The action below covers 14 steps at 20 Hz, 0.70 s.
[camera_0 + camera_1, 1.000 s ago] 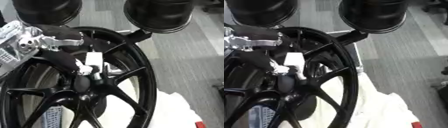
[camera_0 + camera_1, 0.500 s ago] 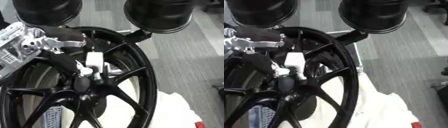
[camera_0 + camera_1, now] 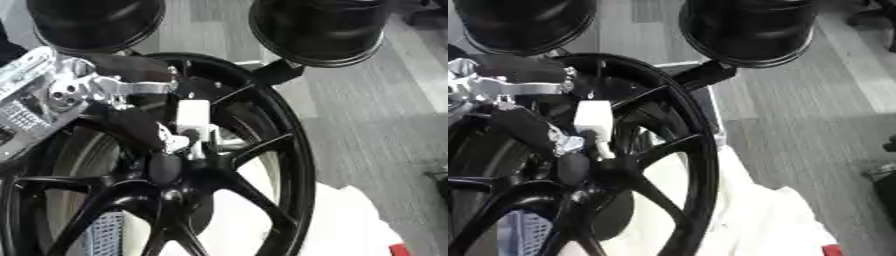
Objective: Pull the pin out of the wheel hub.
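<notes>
Left eye view, wheel hub (image 3: 188, 175): a black spoked wheel filled the lower left and middle of the frame, lying face up with its rim (image 3: 293, 150) arcing down the right side; in my judgement it was laid flat so the centre faced up towards the robot.
White cloth (image 3: 772, 220): lay under the wheel at the lower right of the frame, probably as padding to keep the rim off the grey floor (image 3: 376, 115).
Left hand (image 3: 131, 120): came in from the upper left of the frame, silver wrist parts above, dark fingers (image 3: 140, 127) curled down against the pin's left side; it appeared to pinch the pin just below its white head, though the exact contact was partly hidden by the spokes.
Right hand: showed in neither view.
Pin (image 3: 194, 122): sat just above the hub's centre, a white block-shaped head on top and a thin pale shaft below (the shaft's lower end vanished among the spokes).
Pin's long axis: ran nearly up-and-down in the frame, head toward the top, tip toward the hub, leaning slightly.
Reason for the hold: gripping near the head would let the pull follow that axis, away from the hub.
</notes>
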Motion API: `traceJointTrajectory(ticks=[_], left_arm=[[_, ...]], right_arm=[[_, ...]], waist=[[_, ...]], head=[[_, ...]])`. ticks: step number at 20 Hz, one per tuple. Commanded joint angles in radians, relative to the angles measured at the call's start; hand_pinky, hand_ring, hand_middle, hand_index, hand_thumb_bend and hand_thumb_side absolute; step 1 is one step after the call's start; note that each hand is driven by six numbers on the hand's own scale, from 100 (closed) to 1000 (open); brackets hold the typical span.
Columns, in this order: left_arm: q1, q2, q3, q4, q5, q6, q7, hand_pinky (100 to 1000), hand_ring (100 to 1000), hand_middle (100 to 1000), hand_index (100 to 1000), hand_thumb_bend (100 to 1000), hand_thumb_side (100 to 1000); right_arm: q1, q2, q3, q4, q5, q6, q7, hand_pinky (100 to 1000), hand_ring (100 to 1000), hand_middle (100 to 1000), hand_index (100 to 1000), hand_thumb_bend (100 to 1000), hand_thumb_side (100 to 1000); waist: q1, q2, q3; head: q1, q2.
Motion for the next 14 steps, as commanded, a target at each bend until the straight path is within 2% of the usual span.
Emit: traceJointTrajectory(ticks=[1, 4, 6, 7, 8, 11, 14], left_arm=[[-0.010, 0.009, 0.019, -0.017, 0.017, 0.011, 0.032, 725, 551, 344, 634, 100, 434], [-0.005, 0.008, 0.027, -0.019, 0.050, 0.029, 0.073, 695, 530, 325, 603, 100, 427], [-0.003, 0.011, 0.035, -0.026, 0.075, 0.040, 0.103, 666, 512, 305, 570, 100, 380], [-0.001, 0.013, 0.041, -0.031, 0.087, 0.046, 0.119, 643, 492, 275, 539, 100, 291], [0.001, 0.015, 0.049, -0.036, 0.101, 0.053, 0.138, 626, 478, 254, 518, 100, 262], [0.014, 0.023, 0.082, -0.054, 0.139, 0.071, 0.199, 598, 459, 227, 494, 100, 266], [0.038, 0.039, 0.140, -0.072, 0.179, 0.087, 0.257, 592, 451, 211, 484, 100, 278]], right_arm=[[-0.002, -0.010, -0.003, -0.018, -0.004, -0.001, -0.003, 765, 577, 507, 680, 100, 610], [-0.002, -0.008, -0.002, -0.018, -0.004, 0.000, -0.003, 765, 578, 508, 680, 100, 611], [-0.001, -0.006, -0.002, -0.018, -0.003, 0.001, -0.003, 766, 578, 508, 680, 100, 612], [-0.001, -0.006, -0.003, -0.018, -0.003, 0.001, -0.003, 766, 578, 508, 680, 100, 613], [0.000, -0.006, -0.003, -0.018, -0.003, 0.001, -0.003, 766, 578, 508, 680, 100, 613], [0.000, -0.006, -0.002, -0.018, -0.003, 0.001, -0.002, 766, 578, 508, 681, 100, 614], [0.002, -0.006, -0.005, -0.018, -0.001, 0.001, -0.004, 766, 578, 509, 680, 100, 613]], waist=[[-0.005, -0.016, -0.001], [-0.006, -0.016, -0.001], [-0.007, -0.016, 0.000], [-0.007, -0.017, 0.000], [-0.007, -0.017, 0.000], [-0.008, -0.019, 0.000], [-0.008, -0.021, 0.002]], head=[[0.001, -0.014], [0.000, -0.014], [-0.001, -0.015], [-0.001, -0.014], [-0.002, -0.015], [-0.003, -0.015], [-0.005, -0.014]])
